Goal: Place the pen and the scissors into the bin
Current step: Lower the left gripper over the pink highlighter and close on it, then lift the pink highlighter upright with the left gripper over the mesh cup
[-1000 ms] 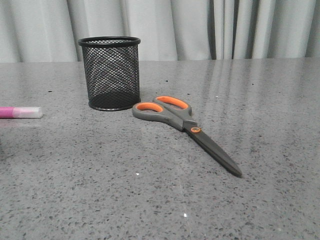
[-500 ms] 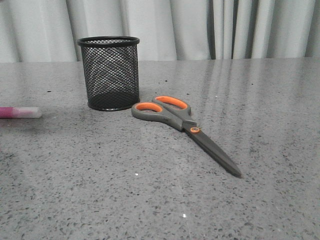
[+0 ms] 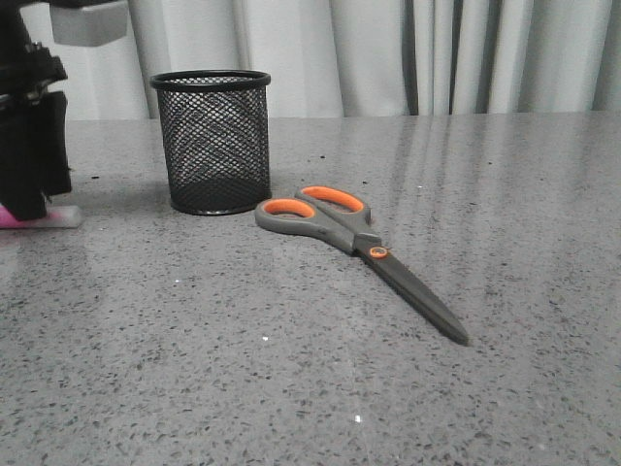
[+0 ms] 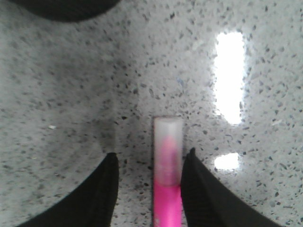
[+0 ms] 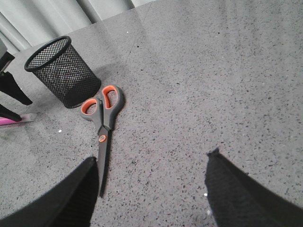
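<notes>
The pink pen (image 3: pixel 60 217) lies flat at the table's far left; its whitish cap (image 4: pixel 167 142) points toward the bin. My left gripper (image 3: pixel 29 206) is down over it, open. In the left wrist view the pen (image 4: pixel 166 198) lies between the two fingertips of the left gripper (image 4: pixel 151 155), close against one finger, with a gap to the other. The black mesh bin (image 3: pixel 213 141) stands upright and looks empty. The scissors (image 3: pixel 359 238) lie closed just right of it, handles toward the bin. My right gripper (image 5: pixel 154 157) is open and empty above the table, near the scissors' blade tip (image 5: pixel 101 189).
A grey speckled tabletop (image 3: pixel 505 194) stretches to the right, with pale curtains (image 3: pixel 388 49) behind it. The right wrist view also shows the bin (image 5: pixel 61 71), the scissors (image 5: pixel 102 118) and the left fingers (image 5: pixel 12 90) over the pen (image 5: pixel 12 121).
My left arm has come into the front view at the far left and dropped over the pen. The pen, bin and scissors have not moved.
</notes>
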Controlling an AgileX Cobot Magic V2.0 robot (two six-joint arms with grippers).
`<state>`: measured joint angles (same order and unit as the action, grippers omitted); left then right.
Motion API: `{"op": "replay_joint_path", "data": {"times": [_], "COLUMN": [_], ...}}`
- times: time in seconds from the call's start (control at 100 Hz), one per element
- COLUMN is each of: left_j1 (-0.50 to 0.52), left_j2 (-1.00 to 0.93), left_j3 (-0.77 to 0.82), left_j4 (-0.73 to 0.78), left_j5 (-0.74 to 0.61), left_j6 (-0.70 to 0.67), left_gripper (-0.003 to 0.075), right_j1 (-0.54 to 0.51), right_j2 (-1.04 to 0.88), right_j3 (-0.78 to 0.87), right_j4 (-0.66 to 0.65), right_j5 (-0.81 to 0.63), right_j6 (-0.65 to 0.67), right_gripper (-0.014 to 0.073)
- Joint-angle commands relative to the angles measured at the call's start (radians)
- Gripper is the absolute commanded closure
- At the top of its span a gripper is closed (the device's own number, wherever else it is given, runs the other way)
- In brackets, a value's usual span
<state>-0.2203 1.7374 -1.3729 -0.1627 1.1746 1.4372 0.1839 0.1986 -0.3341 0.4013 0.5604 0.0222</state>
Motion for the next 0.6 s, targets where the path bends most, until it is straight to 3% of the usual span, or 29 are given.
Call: {"op": "replay_joint_path", "data": {"times": [0.0, 0.22, 0.29, 0.35, 0.59], "left_j1": [0.007, 0.007, 0.001, 0.001, 0.001], "left_j2": [-0.023, 0.006, 0.007, 0.000, -0.135], "left_j3": [-0.028, -0.022, -0.016, -0.016, -0.021], "left_j4": [-0.029, -0.029, -0.031, -0.056, -0.276], "left_j5": [0.025, 0.025, 0.043, 0.050, -0.051], "left_j6": [0.012, 0.027, 0.018, -0.004, -0.145], "left_gripper": [0.0476, 0.0514, 0.0608, 0.0743, 0.0739], "right_j1": [-0.004, -0.004, -0.004, -0.004, -0.004], "right_j2": [0.020, 0.020, 0.020, 0.020, 0.020], "right_j3": [-0.034, -0.034, -0.034, -0.034, -0.035], "right_j4": [0.013, 0.013, 0.013, 0.013, 0.036], "right_j5": [-0.069, -0.069, -0.069, -0.069, -0.062], "right_j6": [-0.014, -0.014, -0.014, -0.014, -0.014], "right_gripper": [0.0162, 0.0162, 0.0162, 0.0162, 0.0162]}}
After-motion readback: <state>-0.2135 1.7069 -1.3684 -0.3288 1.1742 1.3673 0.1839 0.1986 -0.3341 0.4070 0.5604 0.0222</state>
